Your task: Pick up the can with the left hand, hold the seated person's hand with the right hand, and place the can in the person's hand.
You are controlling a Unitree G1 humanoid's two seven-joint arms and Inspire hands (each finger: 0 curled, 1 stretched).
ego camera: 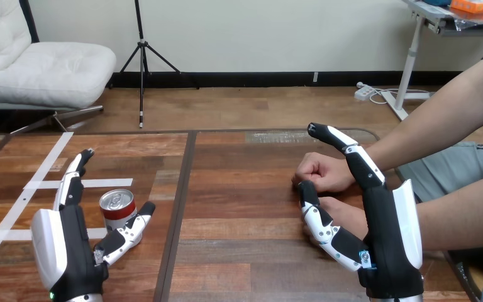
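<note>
A red can with a silver top stands upright on the wooden table, left of the middle seam. My left hand is open around it, fingers straight on the can's left and the thumb reaching past its right side, not closed on it. At the right, my right hand is open with its fingers raised and its thumb stretched left. The person's two hands rest on the table there: a fist behind my thumb and a nearer hand between my thumb and fingers, not gripped.
White tape strips mark the table's left part. A dark seam runs down the table between the can and the person's hands. The person's forearms come in from the right edge.
</note>
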